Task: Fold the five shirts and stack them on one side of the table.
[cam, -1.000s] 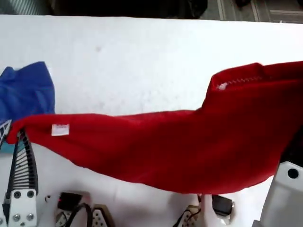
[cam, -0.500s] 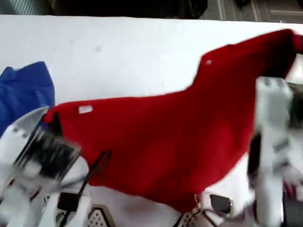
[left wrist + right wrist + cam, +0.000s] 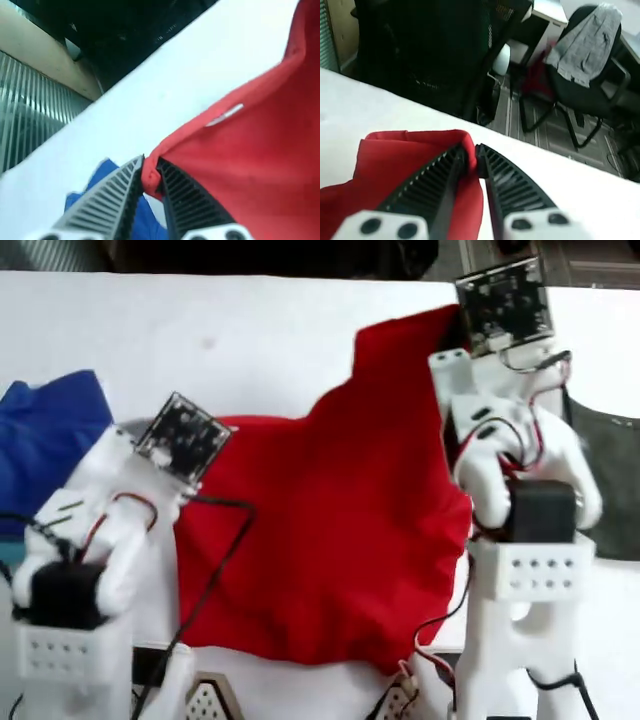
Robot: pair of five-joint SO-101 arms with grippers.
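While the left pincer (image 3: 150,176) and right pincer (image 3: 471,155) each clamp an edge, the red shirt (image 3: 340,530) spreads between them

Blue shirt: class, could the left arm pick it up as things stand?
Probably not yet: the left gripper is shut on the red shirt's corner. The blue shirt lies close beside it.

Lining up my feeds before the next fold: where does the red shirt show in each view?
High view: red shirt spread over the middle of the table, between the two arms.
Left wrist view: red shirt, a corner pinched in the left gripper.
Right wrist view: red shirt, an edge pinched in the right gripper.
Shared landmark: the white table under the shirt, in all three views.
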